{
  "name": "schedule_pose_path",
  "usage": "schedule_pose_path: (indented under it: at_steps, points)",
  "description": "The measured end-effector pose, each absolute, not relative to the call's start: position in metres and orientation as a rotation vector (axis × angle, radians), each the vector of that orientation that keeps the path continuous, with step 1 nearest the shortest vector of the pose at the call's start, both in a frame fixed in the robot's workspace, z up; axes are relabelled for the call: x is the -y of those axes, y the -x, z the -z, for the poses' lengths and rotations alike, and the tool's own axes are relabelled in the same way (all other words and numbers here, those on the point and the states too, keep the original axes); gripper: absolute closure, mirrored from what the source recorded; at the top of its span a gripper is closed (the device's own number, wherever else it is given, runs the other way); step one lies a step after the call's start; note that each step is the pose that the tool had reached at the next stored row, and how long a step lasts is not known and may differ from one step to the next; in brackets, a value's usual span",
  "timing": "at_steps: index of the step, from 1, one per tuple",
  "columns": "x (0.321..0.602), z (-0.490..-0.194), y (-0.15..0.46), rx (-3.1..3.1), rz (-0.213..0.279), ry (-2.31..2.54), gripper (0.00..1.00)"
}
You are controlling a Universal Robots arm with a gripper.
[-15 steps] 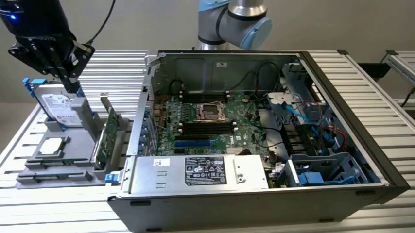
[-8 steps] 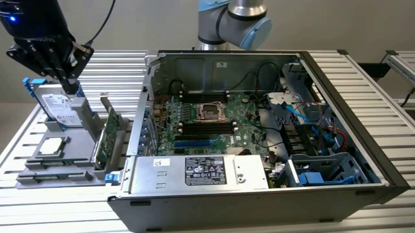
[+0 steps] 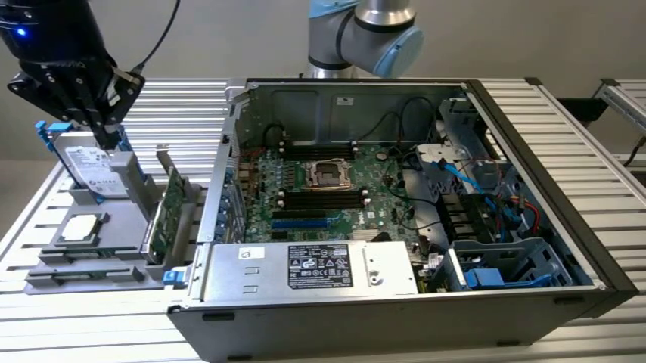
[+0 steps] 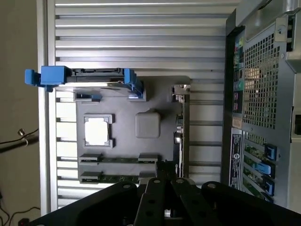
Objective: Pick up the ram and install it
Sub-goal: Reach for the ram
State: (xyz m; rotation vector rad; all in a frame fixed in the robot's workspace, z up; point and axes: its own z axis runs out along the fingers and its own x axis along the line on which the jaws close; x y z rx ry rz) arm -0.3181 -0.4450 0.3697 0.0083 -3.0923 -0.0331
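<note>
Closed, empty claw (image 3: 106,138) poised above the middle of the gray tray (image 3: 126,234) on the table (image 3: 177,113), the upright hard drive at one end, while the ram (image 3: 89,277) lies flat in a slot at the tray's opposite end, beside the open computer case (image 3: 404,333).

Black gripper (image 3: 106,138), and there's a blue light glowing on its body. The parts tray (image 3: 121,215) is plain grey, the hard drive (image 3: 89,166) silver-faced in a bright blue caddy. The ram (image 4: 113,179) shows a thin green edge, and the expansion card (image 3: 169,204) is green as well. The case (image 3: 383,333) is dark grey, the motherboard (image 3: 302,200) green, the cables (image 3: 459,170) black, blue, red and orange, the power supply (image 3: 383,268) silver with a black-and-white label. The table (image 3: 576,113) runs in pale silver ribs.
</note>
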Motion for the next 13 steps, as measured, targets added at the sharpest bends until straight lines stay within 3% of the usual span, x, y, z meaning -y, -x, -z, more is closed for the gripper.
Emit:
schedule_pose_path:
  at_steps: [13]
  points:
    - [0.460,-0.355,0.338,3.091,0.032,-0.022,0.89]
